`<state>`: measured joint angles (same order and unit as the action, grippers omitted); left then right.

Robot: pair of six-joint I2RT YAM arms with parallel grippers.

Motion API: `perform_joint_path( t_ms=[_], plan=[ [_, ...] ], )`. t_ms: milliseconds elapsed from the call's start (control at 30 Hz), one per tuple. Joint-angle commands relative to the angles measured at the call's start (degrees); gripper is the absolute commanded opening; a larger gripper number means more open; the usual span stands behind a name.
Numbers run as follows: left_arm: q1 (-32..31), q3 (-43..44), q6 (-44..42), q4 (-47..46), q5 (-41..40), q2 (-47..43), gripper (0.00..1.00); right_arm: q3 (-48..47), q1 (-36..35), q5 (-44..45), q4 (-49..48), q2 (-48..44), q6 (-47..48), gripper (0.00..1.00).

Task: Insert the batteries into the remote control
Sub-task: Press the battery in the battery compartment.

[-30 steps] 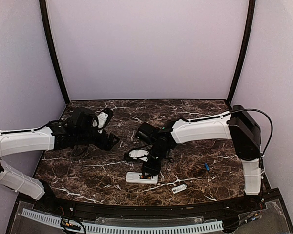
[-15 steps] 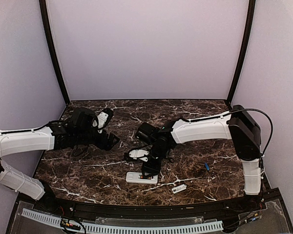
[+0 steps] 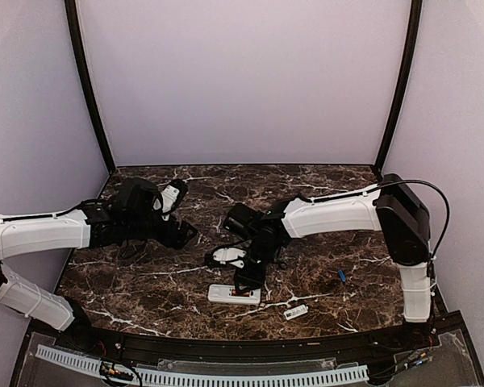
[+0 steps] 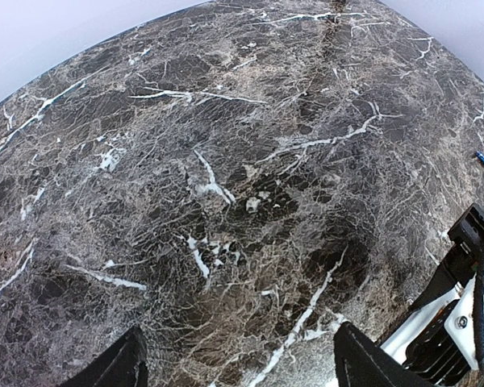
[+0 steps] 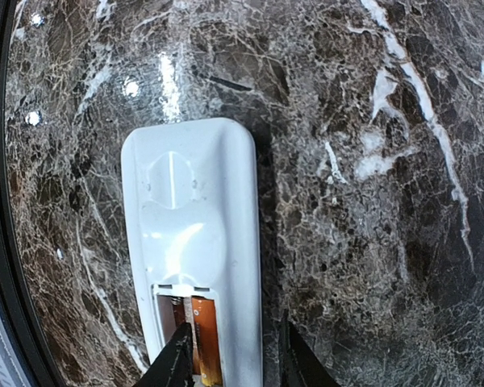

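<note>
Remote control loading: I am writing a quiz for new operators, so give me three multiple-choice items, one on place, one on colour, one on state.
1. Where is the blue battery?
A. inside the remote control
B. loose on the table, right of the remote control
C. on top of the remote control
2. What colour is the battery seated in the remote control?
A. orange
B. green
C. black
3. How is the left tool?
A. shut on a battery
B. open above bare table
C. shut on the remote control
Key: 1 B, the top view shows it lying apart; 2 A, the right wrist view shows the orange battery in the open bay; 3 B, the left wrist view shows it spread wide, nothing between.
</note>
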<state>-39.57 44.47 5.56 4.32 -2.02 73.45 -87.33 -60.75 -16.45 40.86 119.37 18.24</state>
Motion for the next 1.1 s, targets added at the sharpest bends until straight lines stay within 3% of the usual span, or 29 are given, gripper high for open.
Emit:
perform_joint_path(
  t_ms=[0, 600, 1067],
  plan=[
    [0.29, -0.26, -0.60, -0.37, 0.09, -0.04, 0.79, -0.70, -0.63, -0.78, 0.10, 0.62, 0.05, 0.35],
    [0.29, -0.22, -0.47, -0.54, 0.43, 0.20, 0.79, -0.65, -0.61, 2.29, -0.61, 1.28, -0.30, 0.27],
    [0.30, -0.17, -0.55, -0.65, 0.61, 0.11, 0.79, -1.36, -0.66, 1.62, 0.11, -1.38, -0.35, 0.35]
  ],
)
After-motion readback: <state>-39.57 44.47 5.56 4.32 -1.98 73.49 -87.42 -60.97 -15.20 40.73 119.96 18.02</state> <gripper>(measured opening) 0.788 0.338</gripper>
